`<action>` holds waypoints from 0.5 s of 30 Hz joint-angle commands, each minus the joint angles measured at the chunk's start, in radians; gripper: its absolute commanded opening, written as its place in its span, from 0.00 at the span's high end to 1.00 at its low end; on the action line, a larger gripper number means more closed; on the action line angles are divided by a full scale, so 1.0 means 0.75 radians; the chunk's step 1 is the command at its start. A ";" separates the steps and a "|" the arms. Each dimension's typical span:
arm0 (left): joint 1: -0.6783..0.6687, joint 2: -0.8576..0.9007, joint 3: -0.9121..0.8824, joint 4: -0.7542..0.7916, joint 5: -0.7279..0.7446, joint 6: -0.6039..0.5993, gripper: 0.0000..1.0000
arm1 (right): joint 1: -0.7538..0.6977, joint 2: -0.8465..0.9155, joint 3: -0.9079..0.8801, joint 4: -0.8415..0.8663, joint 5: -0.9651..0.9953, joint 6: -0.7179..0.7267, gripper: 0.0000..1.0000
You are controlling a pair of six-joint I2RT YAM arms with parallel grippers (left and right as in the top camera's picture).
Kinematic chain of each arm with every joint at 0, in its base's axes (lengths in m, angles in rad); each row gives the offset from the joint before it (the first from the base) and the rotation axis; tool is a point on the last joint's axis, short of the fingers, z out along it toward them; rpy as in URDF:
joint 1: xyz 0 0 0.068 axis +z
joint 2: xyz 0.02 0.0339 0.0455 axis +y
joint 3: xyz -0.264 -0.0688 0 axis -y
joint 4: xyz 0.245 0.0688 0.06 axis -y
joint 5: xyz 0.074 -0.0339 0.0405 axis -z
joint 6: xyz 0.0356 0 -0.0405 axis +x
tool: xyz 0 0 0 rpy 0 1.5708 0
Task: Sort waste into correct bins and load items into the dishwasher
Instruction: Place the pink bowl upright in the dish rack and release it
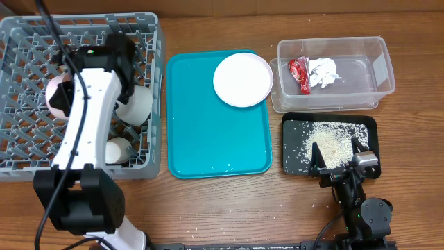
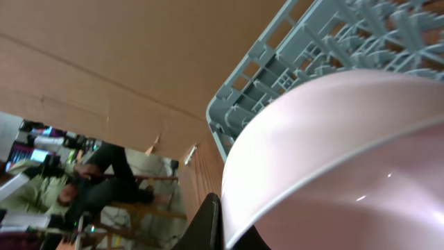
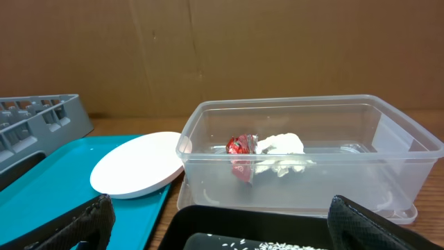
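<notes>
Loading step. Left gripper has its jaws clamped on the rim of the pale pink bowl, which is tilted over the grey dish rack. The arm reaches in from the near edge. Likely next move: lower the bowl into a free cell and release.

Right gripper is raised at the near end of the black tray, jaws wide apart and empty. Rice lies on that tray.

Beyond it, the clear tub holds the red wrapper and tissue. White plate on the teal tray is not yet loaded.
</notes>
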 commanded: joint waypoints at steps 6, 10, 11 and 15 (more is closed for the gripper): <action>0.021 0.197 -0.031 0.187 0.028 0.108 0.96 | -0.005 -0.011 -0.013 0.008 0.002 -0.001 0.00; -0.002 0.277 -0.031 0.200 0.019 0.108 0.96 | -0.005 -0.011 -0.013 0.008 0.002 -0.001 0.00; -0.006 0.295 -0.031 0.200 0.016 0.108 0.96 | -0.005 -0.011 -0.013 0.008 0.002 -0.001 0.00; -0.019 0.337 -0.031 0.206 0.027 0.108 0.96 | -0.005 -0.011 -0.013 0.008 0.002 -0.001 0.00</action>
